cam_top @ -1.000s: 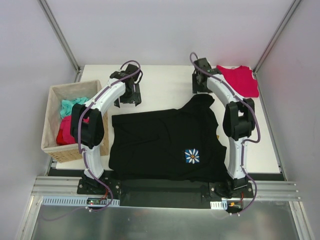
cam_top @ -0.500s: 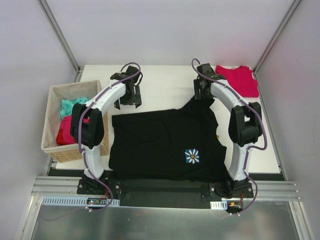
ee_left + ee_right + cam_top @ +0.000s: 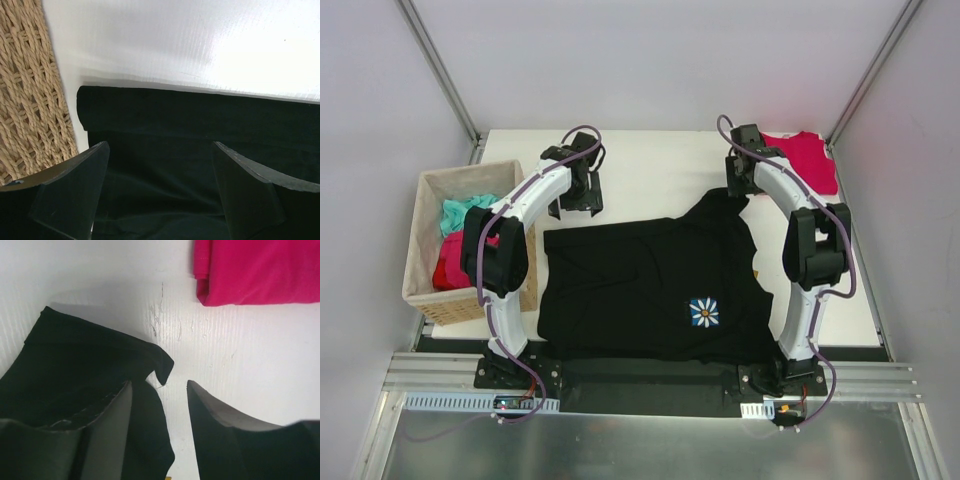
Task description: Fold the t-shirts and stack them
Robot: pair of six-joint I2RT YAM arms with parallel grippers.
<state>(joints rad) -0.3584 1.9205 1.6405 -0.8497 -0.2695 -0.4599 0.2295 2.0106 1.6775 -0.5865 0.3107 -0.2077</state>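
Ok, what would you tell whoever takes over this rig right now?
Left gripper: open above the far left edge of the black t-shirt, holding nothing.
Right gripper: open at its far right corner, holding nothing.
Red t-shirt: folded at the far right corner of the table.
Left to do: fold the black one, lying spread out, and stack the two. More clothes sit in the basket.

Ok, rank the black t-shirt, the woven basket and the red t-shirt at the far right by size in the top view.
1. black t-shirt, clearly largest
2. woven basket
3. red t-shirt, smallest, one edge hidden behind the right arm
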